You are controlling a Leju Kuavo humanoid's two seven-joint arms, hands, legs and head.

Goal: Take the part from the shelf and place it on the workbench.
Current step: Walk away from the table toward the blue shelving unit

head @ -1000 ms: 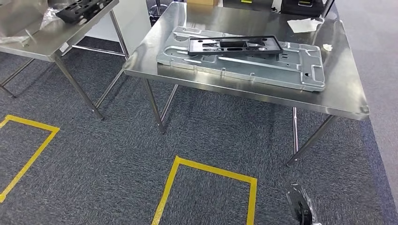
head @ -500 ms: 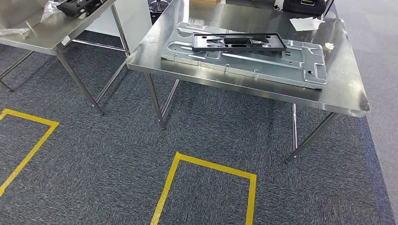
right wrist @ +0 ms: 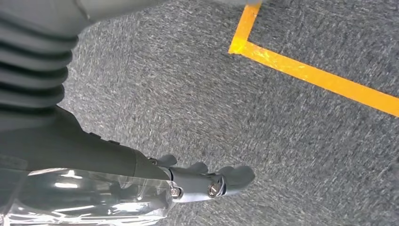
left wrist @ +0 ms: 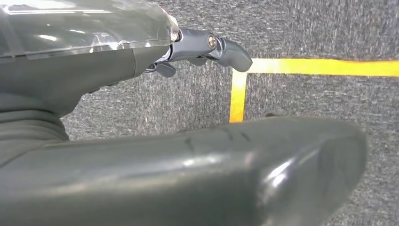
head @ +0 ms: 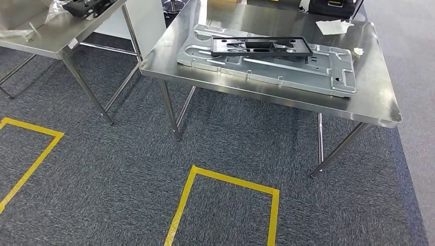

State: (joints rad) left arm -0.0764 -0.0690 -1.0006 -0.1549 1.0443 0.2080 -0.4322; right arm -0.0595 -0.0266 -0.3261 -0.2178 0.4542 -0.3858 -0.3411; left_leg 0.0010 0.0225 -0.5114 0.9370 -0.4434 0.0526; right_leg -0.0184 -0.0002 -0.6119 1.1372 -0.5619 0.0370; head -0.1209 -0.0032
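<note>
In the head view a black rectangular frame part (head: 260,46) lies flat on a large grey stamped metal plate (head: 320,74), which rests on the steel workbench (head: 372,102) ahead of me. My left hand (left wrist: 207,47) hangs over the grey carpet, its fingers stretched out and holding nothing. My right hand (right wrist: 207,181) also hangs above the carpet, empty, with its fingers slightly apart. Both hands are far from the workbench.
A second steel table (head: 46,36) stands at the left with another black part (head: 84,6) on it. White paper (head: 333,26) and a black case (head: 331,6) sit at the workbench's far side. Yellow tape (head: 225,179) marks a square on the carpet before the workbench.
The whole head picture has shifted slightly, so the camera moved. A dark piece at the lower right edge one second ago has dropped out of the picture. The parts on the tables have not moved.
</note>
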